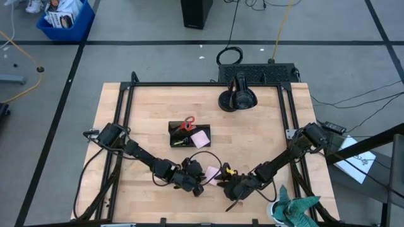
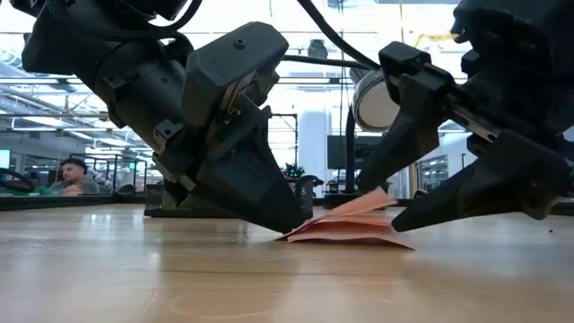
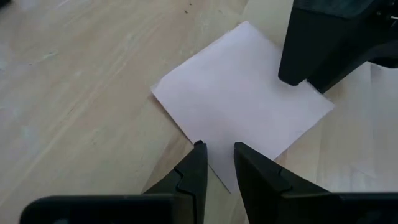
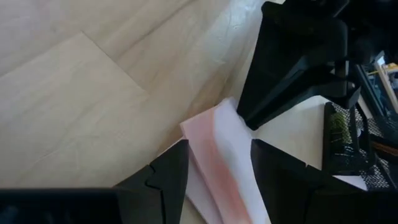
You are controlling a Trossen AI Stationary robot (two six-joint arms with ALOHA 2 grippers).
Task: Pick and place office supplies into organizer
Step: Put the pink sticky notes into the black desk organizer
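In the organizer (image 1: 189, 135) at mid surface (image 1: 265, 142) we already see the scissors (image 1: 187, 123), a pink pad (image 1: 201, 139) and some pens, so we judge most is done and one pink sheet (image 2: 345, 229) remains. It lies near the front edge, thin, square, one side lifted and bent. The left pincer (image 3: 217, 155) stands slightly open at its corner, and the right pincer (image 4: 217, 168) is open around its raised edge, neither gripping yet.
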